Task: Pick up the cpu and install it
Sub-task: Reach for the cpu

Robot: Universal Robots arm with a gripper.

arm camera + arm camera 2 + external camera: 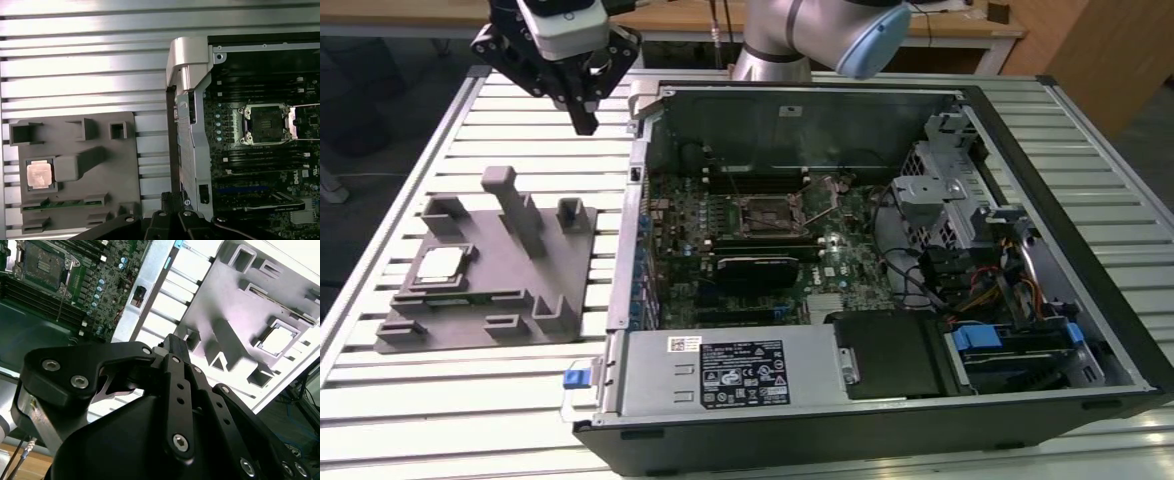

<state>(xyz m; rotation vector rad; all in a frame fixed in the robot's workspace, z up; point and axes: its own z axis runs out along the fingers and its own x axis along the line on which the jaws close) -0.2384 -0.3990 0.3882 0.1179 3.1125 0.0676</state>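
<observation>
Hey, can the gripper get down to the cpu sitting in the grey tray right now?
Probably yes. The cpu lies uncovered in its recess of the grey tray, and the gripper hangs in open air above the slatted table. The tray's upright posts stand beside the recess, not over it.

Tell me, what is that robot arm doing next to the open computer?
The arm's tool hangs shut and empty above the slatted table, by a corner of the open computer case and apart from the grey tray. The cpu lies in a pocket of that tray, not picked up yet. The socket on the board inside the case is open with nothing in it.
</observation>
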